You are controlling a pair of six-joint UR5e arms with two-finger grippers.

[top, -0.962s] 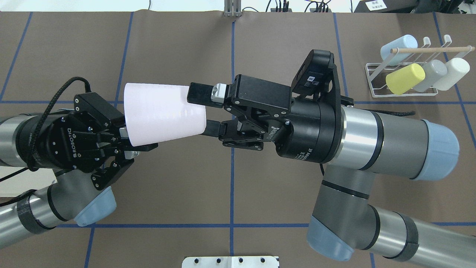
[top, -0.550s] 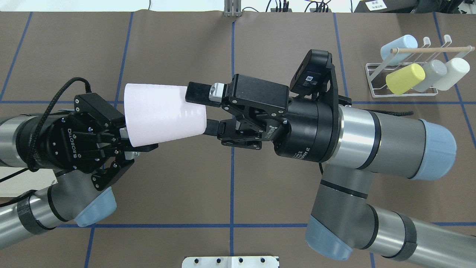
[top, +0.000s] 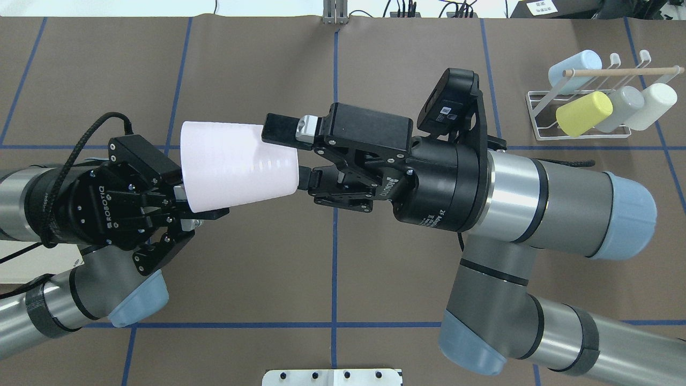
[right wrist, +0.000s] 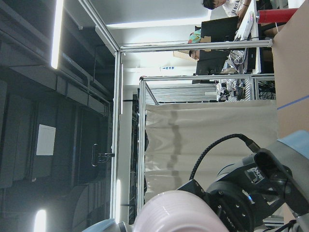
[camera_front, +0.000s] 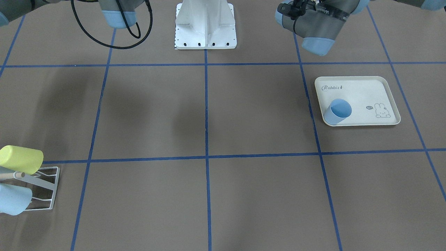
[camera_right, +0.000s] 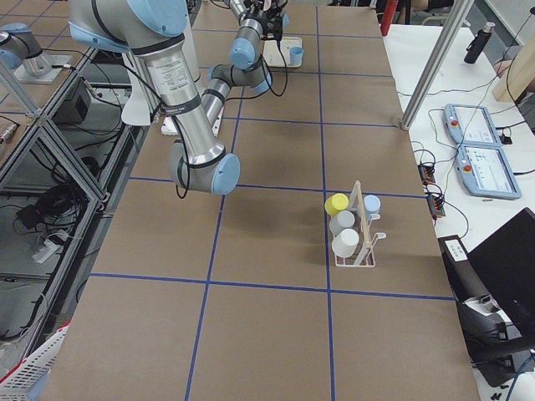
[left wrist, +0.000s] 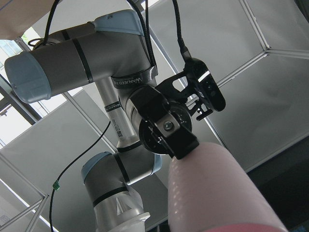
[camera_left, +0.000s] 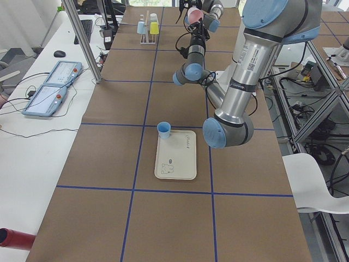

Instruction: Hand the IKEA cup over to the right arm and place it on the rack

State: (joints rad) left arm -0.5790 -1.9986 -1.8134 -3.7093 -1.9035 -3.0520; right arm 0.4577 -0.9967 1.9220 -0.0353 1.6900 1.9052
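Right gripper is set wide astride the narrow base of the pink cup, which is held aloft at its rim by the left gripper. Light, stiff, slippery plastic is judged; a base grip is advised.

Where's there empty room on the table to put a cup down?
The big brown middle, between the rack and the bunny tray, is bare. The tray's bunny end is free too; a blue cup sits at its other end. The rack is crowded with four cups.
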